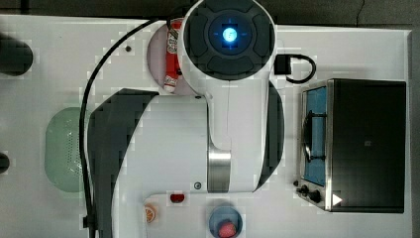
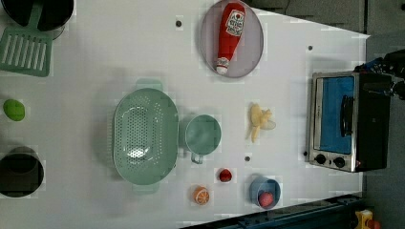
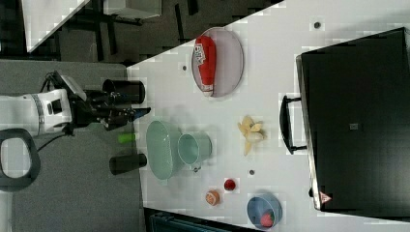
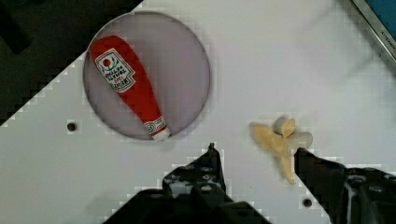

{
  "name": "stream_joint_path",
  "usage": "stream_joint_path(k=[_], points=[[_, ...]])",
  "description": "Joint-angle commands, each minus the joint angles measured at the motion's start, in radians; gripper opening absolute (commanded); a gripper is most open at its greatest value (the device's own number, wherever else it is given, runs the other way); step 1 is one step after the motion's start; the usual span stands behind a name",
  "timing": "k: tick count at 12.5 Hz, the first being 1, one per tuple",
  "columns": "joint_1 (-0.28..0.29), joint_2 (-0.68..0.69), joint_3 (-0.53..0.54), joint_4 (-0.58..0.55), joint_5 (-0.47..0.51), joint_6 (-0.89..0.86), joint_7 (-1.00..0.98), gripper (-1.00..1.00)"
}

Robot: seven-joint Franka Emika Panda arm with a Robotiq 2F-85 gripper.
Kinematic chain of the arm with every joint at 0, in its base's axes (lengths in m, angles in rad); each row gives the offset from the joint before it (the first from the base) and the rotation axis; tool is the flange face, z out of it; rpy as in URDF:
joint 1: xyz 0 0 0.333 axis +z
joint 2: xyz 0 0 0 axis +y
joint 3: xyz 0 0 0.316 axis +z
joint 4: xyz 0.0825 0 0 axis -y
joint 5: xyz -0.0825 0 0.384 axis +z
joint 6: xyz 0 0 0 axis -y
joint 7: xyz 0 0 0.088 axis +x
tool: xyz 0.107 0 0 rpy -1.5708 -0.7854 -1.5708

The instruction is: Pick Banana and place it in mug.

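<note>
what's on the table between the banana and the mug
Nothing: in the left view the stretch of white table between the banana and the mug is bare. The right view shows the same gap empty.

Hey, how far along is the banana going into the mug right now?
Nothing is done yet: the banana lies on the white table, apart from the mug, which looks empty. In hand: the end effector hangs open above the table with nothing between its fingers, the banana just beyond them in the wrist view. Left: descend, grasp the banana, carry it over and drop it in the mug.
</note>
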Motion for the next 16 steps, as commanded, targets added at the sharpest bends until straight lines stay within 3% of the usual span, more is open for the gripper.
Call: stream_joint_path(k=[1, 3, 6, 10, 16], points=[[-0.051, -0.303, -0.047, -0.184, -0.028, -0.185, -0.014, 0.54], [-0.051, -0.302, -0.047, -0.194, -0.028, -0.185, -0.014, 1.00], [-0.051, -0.292, -0.047, -0.268, -0.028, -0.152, -0.014, 1.00], [-0.051, -0.237, -0.046, -0.429, -0.028, 0.048, -0.057, 1.00], [-0.052, -0.069, -0.048, -0.627, -0.028, 0.443, -0.422, 1.00]])
